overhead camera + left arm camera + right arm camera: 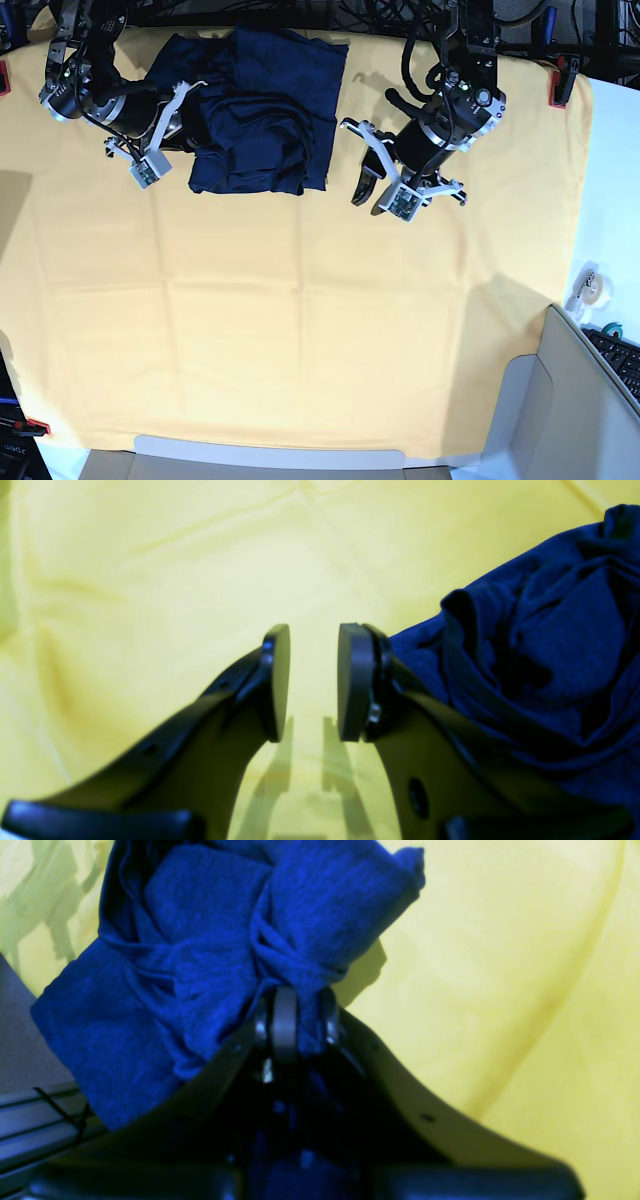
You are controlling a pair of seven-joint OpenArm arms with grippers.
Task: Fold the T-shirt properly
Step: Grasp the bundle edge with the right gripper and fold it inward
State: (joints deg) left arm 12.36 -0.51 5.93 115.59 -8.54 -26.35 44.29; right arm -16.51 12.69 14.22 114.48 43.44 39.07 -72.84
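T-shirt [262, 110]: bunched, edge pinched in closed right gripper [295, 1012]; left gripper [312, 685] part-open, empty, just beside it. Step judged: first grasp. Next: lift and spread flat.

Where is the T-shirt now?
In the base view the T-shirt lies bunched at the yellow cloth's far edge, between both arms; the right gripper pinches it.

Bright overhead light washes the yellow cloth [300, 330] evenly in the base view; both wrist views run soft, greenish and overexposed, with blurred foregrounds and faint shadows.
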